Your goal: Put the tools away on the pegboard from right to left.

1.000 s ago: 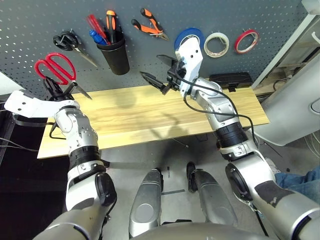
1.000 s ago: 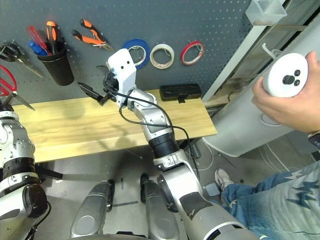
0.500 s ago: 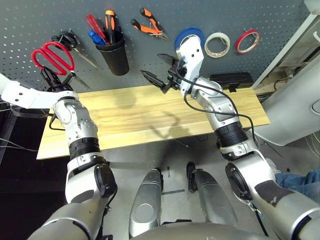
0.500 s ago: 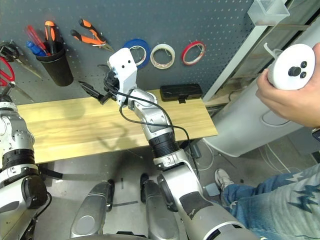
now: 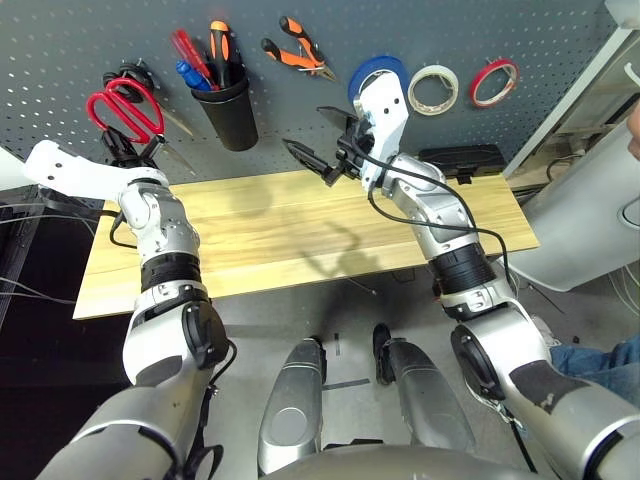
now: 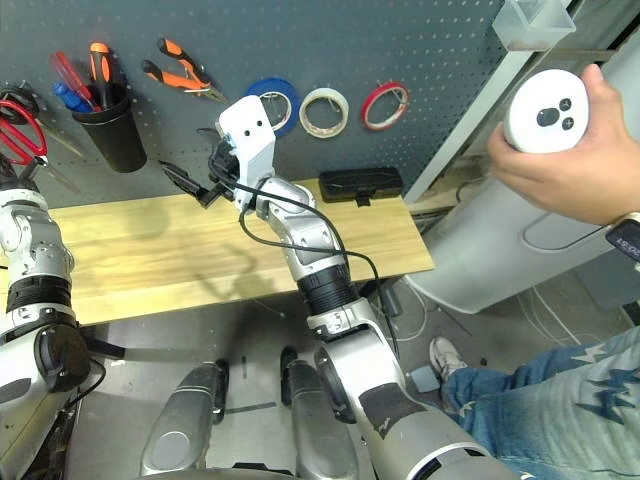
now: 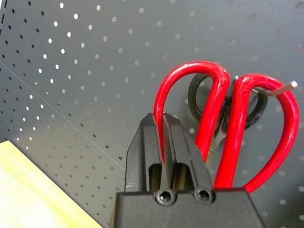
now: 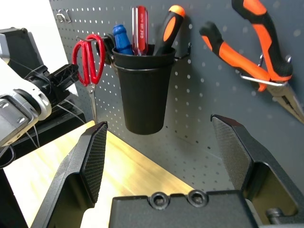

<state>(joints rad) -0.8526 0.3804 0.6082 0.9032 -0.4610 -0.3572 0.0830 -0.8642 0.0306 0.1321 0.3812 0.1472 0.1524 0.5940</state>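
The red-handled scissors (image 5: 125, 105) are up against the pegboard (image 5: 70, 40) at its left end. My left gripper (image 5: 128, 152) is shut on one handle loop. In the left wrist view the other red loop (image 7: 266, 133) sits at a metal hook (image 7: 280, 89), in front of black-handled scissors (image 7: 202, 97). My right gripper (image 5: 318, 140) stands open and holds nothing, above the table in front of the board. The blue screwdriver (image 8: 121, 40) stands in the black cup (image 5: 230, 110). The orange pliers (image 5: 295, 48) and blue tape ring (image 5: 385, 68) hang on hooks.
White (image 5: 433, 88) and red (image 5: 494, 80) tape rings hang right of the blue one. A black case (image 5: 460, 158) lies at the back of the wooden table (image 5: 250, 250). A person's hand (image 6: 570, 150) holds a white controller at the right.
My left arm has moved the red scissors rightward to the pegboard, over the black-handled scissors. The right arm has stayed still. The person's hand with the controller has shifted.
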